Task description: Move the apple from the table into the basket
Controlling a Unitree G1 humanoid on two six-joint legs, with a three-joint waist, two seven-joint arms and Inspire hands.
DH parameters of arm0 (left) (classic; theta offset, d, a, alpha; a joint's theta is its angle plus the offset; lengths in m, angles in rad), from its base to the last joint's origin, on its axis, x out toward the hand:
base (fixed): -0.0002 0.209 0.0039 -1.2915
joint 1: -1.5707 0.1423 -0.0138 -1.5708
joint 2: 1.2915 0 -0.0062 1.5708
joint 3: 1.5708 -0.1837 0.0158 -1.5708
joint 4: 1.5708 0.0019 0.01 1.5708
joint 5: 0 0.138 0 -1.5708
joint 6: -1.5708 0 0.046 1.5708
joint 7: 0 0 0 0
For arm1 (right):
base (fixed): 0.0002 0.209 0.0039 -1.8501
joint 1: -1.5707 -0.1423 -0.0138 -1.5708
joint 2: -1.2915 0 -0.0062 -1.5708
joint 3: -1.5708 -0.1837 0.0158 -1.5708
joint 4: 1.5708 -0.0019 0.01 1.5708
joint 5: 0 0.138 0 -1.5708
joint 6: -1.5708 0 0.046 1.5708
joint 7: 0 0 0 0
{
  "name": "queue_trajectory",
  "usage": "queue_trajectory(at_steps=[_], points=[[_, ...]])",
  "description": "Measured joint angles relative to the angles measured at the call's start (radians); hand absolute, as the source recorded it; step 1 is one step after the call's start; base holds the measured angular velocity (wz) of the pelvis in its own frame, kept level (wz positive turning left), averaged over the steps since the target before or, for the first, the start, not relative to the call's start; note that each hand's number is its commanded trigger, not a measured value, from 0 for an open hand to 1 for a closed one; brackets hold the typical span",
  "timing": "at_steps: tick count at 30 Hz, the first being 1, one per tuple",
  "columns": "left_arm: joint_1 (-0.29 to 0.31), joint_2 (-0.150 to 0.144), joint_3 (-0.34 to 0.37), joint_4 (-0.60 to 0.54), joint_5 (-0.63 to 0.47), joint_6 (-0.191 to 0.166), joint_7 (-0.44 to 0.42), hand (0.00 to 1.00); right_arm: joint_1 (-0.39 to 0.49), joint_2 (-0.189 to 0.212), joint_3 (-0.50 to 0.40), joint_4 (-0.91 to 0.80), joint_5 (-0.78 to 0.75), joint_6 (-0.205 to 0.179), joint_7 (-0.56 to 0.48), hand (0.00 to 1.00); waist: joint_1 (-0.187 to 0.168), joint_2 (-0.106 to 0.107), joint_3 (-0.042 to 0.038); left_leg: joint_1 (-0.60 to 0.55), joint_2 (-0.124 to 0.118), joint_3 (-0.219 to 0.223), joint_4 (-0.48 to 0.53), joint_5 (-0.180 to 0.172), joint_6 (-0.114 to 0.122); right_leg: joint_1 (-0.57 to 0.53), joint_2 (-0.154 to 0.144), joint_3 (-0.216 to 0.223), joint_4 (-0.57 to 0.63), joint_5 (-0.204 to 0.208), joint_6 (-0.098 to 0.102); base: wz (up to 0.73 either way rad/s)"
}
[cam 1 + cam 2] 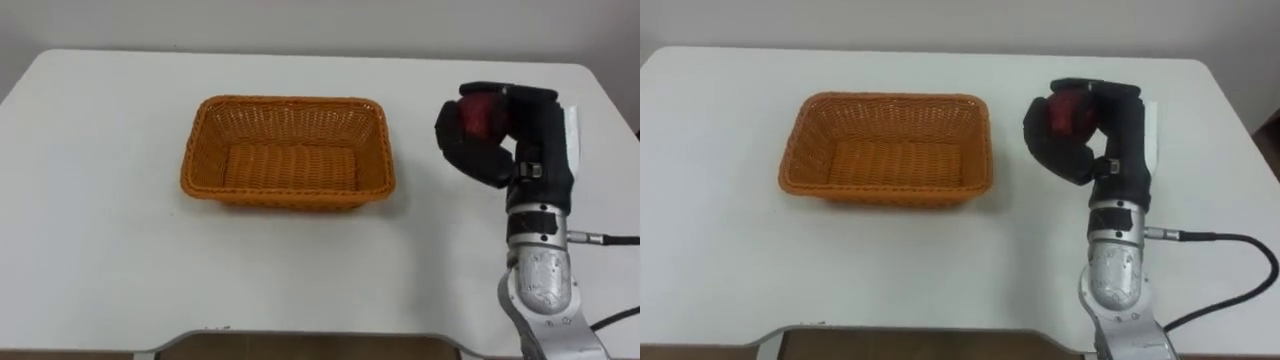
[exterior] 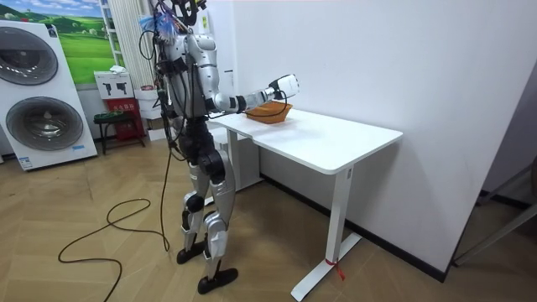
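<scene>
I am in the carrying step: my right robot hand (image 1: 482, 156) is clenched round the red apple (image 1: 478, 114), fingers curled over it, and holds it above the white counter (image 1: 100, 200), to the right of the wicker basket (image 1: 205, 150) and apart from it. The basket is empty. Next, I judge, I must swing the apple leftward over the basket's rim, lower it inside, and only then loosen my fingers.
</scene>
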Motion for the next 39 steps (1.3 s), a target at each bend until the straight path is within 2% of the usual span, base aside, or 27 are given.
queue_trajectory(at_steps=[7,10,12,13,14,15,16,18,24,30,37,39], points=[[-0.005,0.0,-0.002,0.005,0.004,0.016,-0.021,0.0,-0.04,0.001,0.074,-0.001,-0.008,0.015,0.038,1.0,0.01,0.008,0.0126,0.008,0.0,-0.007,-0.003,0.0,0.0,0.011,0.0,-0.01,-0.003,0.0,0.0,0.03],[-0.02,0.0,-0.004,0.005,0.0,0.019,-0.022,0.0,-0.041,0.002,0.108,-0.018,-0.008,0.026,0.078,1.0,0.022,0.009,0.0131,-0.004,0.0,-0.007,-0.002,0.0,0.0,0.006,-0.001,-0.014,-0.003,0.0,0.0,0.02],[-0.028,-0.001,-0.011,0.005,0.002,0.02,-0.021,0.0,-0.041,0.003,0.129,-0.039,-0.008,0.034,0.107,0.95,0.028,0.009,0.012,-0.014,0.0,-0.007,-0.001,0.001,-0.001,-0.003,-0.001,-0.015,-0.002,0.0,0.0,0.02],[-0.03,-0.001,-0.012,0.005,0.002,0.021,-0.02,0.0,-0.042,0.004,0.14,-0.051,-0.009,0.035,0.124,0.85,0.03,0.009,0.0117,-0.021,0.0,-0.011,0.0,0.001,-0.001,-0.007,-0.002,-0.02,-0.002,0.0,0.0,0.06],[-0.031,-0.001,-0.012,0.005,0.002,0.022,-0.019,0.0,-0.042,0.004,0.148,-0.056,-0.009,0.036,0.132,0.83,0.031,0.009,0.0116,-0.021,0.0,-0.013,0.0,0.001,0.0,-0.007,-0.002,-0.021,-0.002,0.0,0.0,0.09],[-0.033,-0.001,-0.014,0.004,0.003,0.024,-0.017,0.0,-0.042,0.004,0.161,-0.066,-0.009,0.038,0.149,0.71,0.031,0.01,0.0103,-0.021,0.0,-0.016,0.0,0.001,0.0,-0.006,-0.002,-0.023,-0.002,0.0,0.0,0.07],[-0.036,-0.001,-0.023,0.003,0.008,0.028,-0.011,0.0,-0.044,0.003,0.173,-0.074,-0.008,0.039,0.161,0.53,0.035,0.01,0.0098,-0.021,0.0,-0.018,0.0,0.001,0.0,-0.006,-0.002,-0.022,-0.002,0.0,0.0,0.05],[-0.043,0.0,-0.038,-0.002,0.021,0.036,0.0,0.0,-0.044,0.0,0.192,-0.076,-0.008,0.043,0.169,0.0,0.041,0.012,0.008,-0.022,0.0,-0.02,0.0,0.001,0.0,-0.006,-0.002,-0.022,-0.002,0.0,0.0,0.02],[-0.059,0.0,-0.055,-0.001,0.041,0.037,0.008,0.0,-0.044,-0.023,0.248,-0.076,-0.007,0.079,0.238,0.0,0.055,0.011,0.0042,-0.017,0.0,-0.033,-0.002,0.001,0.0,-0.006,-0.001,-0.022,0.0,0.0,0.0,0.02],[-0.063,0.004,-0.063,0.004,0.045,0.041,0.008,0.0,-0.045,-0.032,0.259,-0.077,-0.005,0.08,0.278,0.0,0.066,0.004,0.0013,-0.018,0.0,-0.041,-0.005,0.001,0.0,-0.004,-0.001,-0.024,-0.001,0.0,0.0,0.03],[-0.064,0.014,-0.068,0.007,0.044,0.042,0.011,0.0,-0.045,-0.032,0.26,-0.076,-0.005,0.08,0.3,0.0,0.081,-0.012,0.0119,-0.02,0.0,-0.043,-0.006,0.001,0.0,0.0,-0.001,-0.025,-0.001,0.0,0.0,0.01],[-0.064,0.014,-0.068,0.009,0.044,0.042,0.016,0.0,-0.045,-0.032,0.26,-0.076,-0.005,0.08,0.3,0.0,0.082,-0.013,0.0121,-0.02,0.0,-0.043,-0.006,0.001,0.0,0.0,-0.001,-0.025,-0.001,0.0,0.0,0.0]])
